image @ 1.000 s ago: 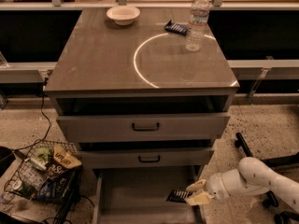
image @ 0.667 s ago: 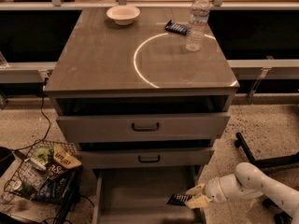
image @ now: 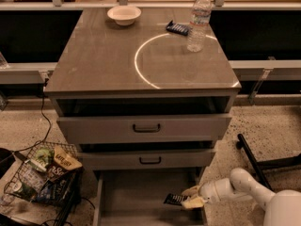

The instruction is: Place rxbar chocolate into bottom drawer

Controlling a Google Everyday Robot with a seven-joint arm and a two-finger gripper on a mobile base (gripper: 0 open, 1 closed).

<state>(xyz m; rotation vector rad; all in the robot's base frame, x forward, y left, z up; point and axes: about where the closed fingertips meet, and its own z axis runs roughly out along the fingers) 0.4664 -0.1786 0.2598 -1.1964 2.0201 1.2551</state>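
— Rxbar chocolate [image: 175, 199]: how far has it been brought?
— It is gripped by one end in the gripper [image: 189, 197], whose jaws are closed onto it, over the right side of the pulled-out bottom drawer [image: 131, 197]. Only lowering and release are judged to be left.
— What room is offered?
— The drawer's right wall is close beside the gripper. Bare floor is seen to the left.

Bowl [image: 123, 14], water bottle [image: 199, 20], blue bar [image: 178, 28] on countertop [image: 99, 60]; snack basket [image: 42, 175] on floor.
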